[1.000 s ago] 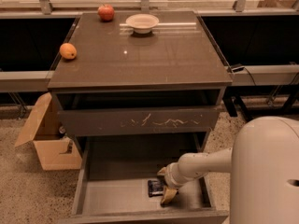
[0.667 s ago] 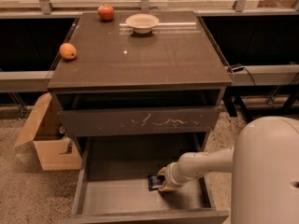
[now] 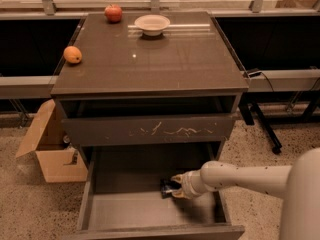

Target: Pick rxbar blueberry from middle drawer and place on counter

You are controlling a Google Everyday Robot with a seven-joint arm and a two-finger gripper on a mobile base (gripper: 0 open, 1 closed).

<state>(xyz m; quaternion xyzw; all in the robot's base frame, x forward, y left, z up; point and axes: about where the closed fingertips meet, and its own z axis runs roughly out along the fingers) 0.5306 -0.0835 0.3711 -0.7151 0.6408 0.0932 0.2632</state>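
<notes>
The rxbar blueberry, a small dark bar, is at the tip of my gripper inside the open middle drawer, right of the drawer's middle. The gripper's tan fingers sit above and below the bar's right end and are closed on it. The bar seems slightly raised off the grey drawer floor. My white arm reaches in from the lower right. The counter is the glossy dark top of the cabinet above.
On the counter are a red apple at the back left, a white bowl at the back middle and an orange at the left edge. The scratched drawer front overhangs the open drawer. A cardboard box stands on the floor left.
The gripper has moved up and back from the drawer's front right, and the bar has moved with it, now held between the fingers.
</notes>
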